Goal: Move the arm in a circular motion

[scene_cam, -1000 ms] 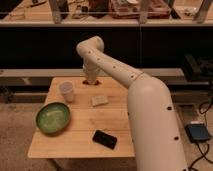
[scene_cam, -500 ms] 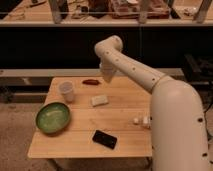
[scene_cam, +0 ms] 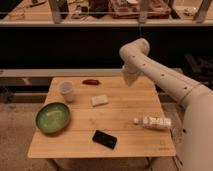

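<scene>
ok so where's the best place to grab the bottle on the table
Probably its middle, from straight above, closing across the short width. The bottle lies flat on its side near the table's right edge, long axis left to right, so its rounded body is open from the top. The gripper hangs over the table's far right part, beyond the bottle.

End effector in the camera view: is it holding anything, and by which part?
Nothing shows as held. The end effector points down from the arm above the far right side of the table, with no item at it.
</scene>
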Tool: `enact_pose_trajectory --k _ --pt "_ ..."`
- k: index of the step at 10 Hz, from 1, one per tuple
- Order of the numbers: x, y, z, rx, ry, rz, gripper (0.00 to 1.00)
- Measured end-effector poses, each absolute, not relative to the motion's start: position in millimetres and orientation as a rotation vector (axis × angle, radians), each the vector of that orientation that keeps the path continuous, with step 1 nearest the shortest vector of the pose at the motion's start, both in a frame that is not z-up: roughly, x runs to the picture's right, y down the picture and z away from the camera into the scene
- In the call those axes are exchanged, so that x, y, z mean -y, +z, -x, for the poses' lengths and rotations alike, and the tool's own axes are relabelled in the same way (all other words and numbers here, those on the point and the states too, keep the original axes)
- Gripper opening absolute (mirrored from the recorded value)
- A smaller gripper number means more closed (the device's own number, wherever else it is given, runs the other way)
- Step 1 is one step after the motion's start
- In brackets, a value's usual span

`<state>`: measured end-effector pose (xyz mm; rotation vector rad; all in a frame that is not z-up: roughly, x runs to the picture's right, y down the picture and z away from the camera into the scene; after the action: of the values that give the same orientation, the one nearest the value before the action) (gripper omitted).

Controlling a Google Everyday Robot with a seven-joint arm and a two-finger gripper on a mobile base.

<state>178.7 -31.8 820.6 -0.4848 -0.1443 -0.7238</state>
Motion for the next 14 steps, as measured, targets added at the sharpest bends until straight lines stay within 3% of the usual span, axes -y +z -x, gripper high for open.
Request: enact_pose_trajectory --k 3,4,9,14 --pt "23.5 813.6 -216.6 0.164 -0.707 0.503 0.36" --pt "20.8 812.1 -219.0 0.17 -0.713 0.508 0.41" --pt "-30.7 764.6 -209.7 0.197 -0.718 0.528 0.41" --pt "-52.0 754.0 -205.1 0.237 -0.736 0.564 0.41"
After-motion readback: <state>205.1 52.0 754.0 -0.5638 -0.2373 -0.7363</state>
